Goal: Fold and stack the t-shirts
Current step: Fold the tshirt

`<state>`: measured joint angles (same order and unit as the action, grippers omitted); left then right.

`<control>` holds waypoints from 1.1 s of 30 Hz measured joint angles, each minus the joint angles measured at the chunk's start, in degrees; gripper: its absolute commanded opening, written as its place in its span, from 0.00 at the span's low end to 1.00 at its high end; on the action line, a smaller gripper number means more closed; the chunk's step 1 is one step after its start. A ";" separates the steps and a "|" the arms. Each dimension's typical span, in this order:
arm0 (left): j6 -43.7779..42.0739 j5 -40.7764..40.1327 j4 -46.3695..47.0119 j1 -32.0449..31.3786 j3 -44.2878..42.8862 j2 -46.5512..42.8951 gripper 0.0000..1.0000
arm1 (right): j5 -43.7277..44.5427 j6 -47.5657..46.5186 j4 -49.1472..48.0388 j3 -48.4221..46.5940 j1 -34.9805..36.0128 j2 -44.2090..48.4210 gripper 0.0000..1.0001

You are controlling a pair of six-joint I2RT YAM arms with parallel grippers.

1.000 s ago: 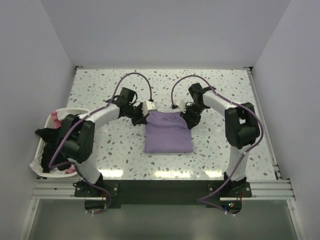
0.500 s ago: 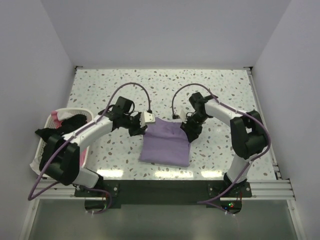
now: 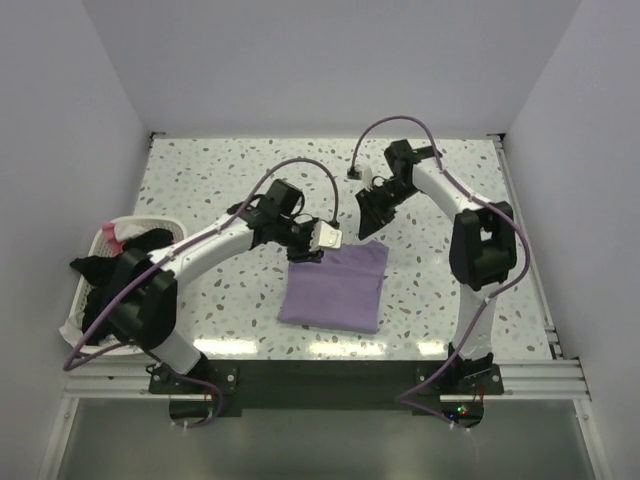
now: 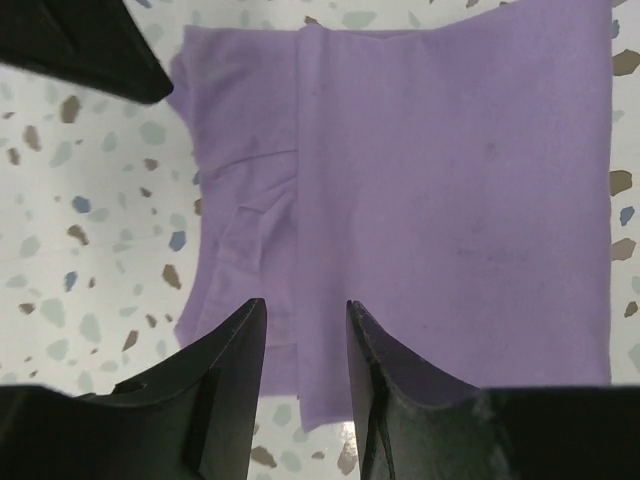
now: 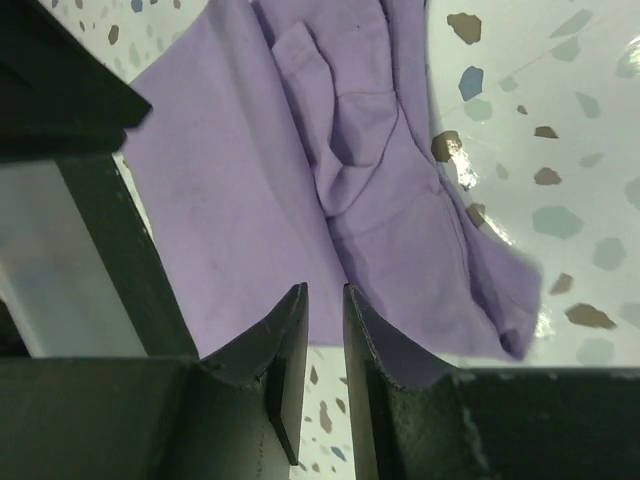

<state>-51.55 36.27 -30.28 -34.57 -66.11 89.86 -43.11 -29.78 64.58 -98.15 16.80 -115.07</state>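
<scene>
On the speckled table (image 3: pixel 200 170), near its front edge, a lilac t-shirt (image 3: pixel 335 285) was laid flat and folded into a rough rectangle, slightly skewed. One narrower fold with a few creases was seen along one side of it in the left wrist view. Above the far left corner of that shirt, the left gripper (image 4: pixel 305 318) was held pointing down, its jaws parted with nothing between them and only cloth and table seen through the gap. Beyond the shirt's far right corner, clear of the cloth, the right gripper (image 5: pixel 325 295) was held with its jaws a narrow slit apart and nothing caught in them. Well to the left of the shirt, a white laundry basket (image 3: pixel 128 219) was seen, with black clothing (image 3: pixel 97 272) and a bit of pink cloth (image 3: pixel 112 238) heaped in it.
</scene>
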 measured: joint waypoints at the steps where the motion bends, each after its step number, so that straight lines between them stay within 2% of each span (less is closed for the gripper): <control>1: -0.15 0.11 0.00 -0.66 -0.39 1.86 0.41 | -0.39 1.70 -0.55 -0.04 0.37 -1.57 0.23; 8: -0.59 -0.72 1.22 -2.56 -1.73 10.99 0.43 | -1.42 9.55 -5.05 -0.02 4.39 -10.27 0.21; 18: -1.62 -2.67 4.17 -3.48 -2.69 16.81 0.48 | -1.42 12.90 -8.83 -0.22 4.83 -16.81 0.21; 21: -1.60 -2.69 4.55 -3.54 -2.71 17.62 0.42 | -1.36 13.03 -8.87 -0.28 4.83 -16.83 0.21; 24: -1.46 -2.64 4.55 -3.76 -3.13 18.27 0.19 | -1.33 13.03 -8.90 -0.28 4.83 -16.87 0.20; 25: -1.33 -2.64 4.55 -3.85 -3.15 18.29 0.07 | -1.33 13.03 -8.90 -0.28 4.83 -16.90 0.20; 26: -1.09 -2.64 4.55 -3.91 -3.15 18.29 0.02 | -1.29 13.00 -8.90 -0.28 4.83 -16.92 0.19; 33: -0.96 -4.68 8.90 -5.73 1.36 12.48 0.00 | -1.01 12.48 -8.96 -0.17 5.20 -16.98 0.15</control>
<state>-52.51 31.59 -21.39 -40.29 -64.75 102.35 -44.12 -17.30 55.61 -98.32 22.00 -132.05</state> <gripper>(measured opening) 0.027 0.159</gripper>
